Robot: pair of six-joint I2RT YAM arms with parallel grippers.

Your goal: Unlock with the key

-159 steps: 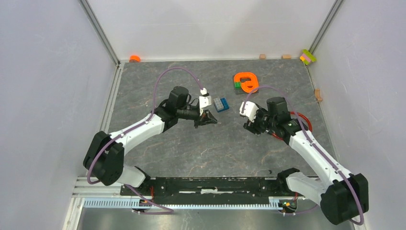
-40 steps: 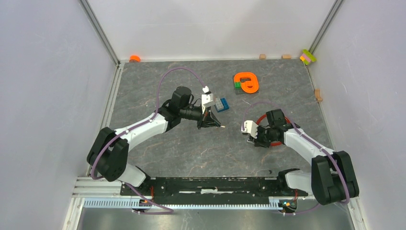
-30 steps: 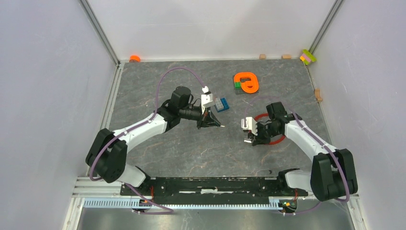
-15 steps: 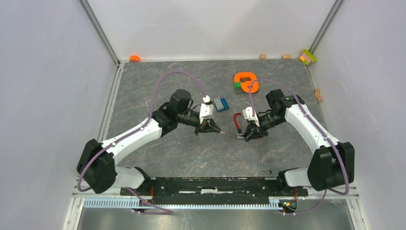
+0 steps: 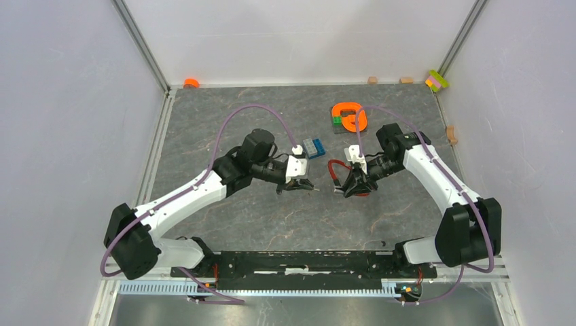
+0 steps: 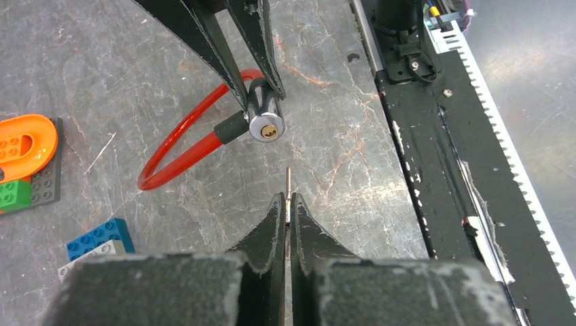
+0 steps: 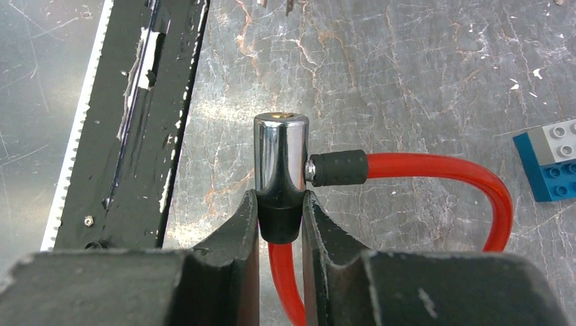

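Two robot arms meet over the middle of the table (image 5: 272, 224). The right gripper (image 7: 280, 207) clamps the cable lock (image 7: 281, 159) by the black collar under its chrome barrel, with the red loop trailing behind and the keyhole turned toward its partner. The left gripper (image 6: 286, 204) is clenched on the key (image 6: 287, 185). The thin blade juts from the fingertips, aimed toward the keyhole but apart from it and slightly off its line.

The likely trouble is the blade meeting the brass face off-centre. It could then slip or twist in the pinch, or push the barrel round in its hold.

The surface is dark grey, stone-patterned and hard. Plain pale walls (image 5: 68, 136) close it in, and a blue toy brick (image 5: 313, 147) and an orange piece (image 5: 349, 115) lie beyond the grippers.
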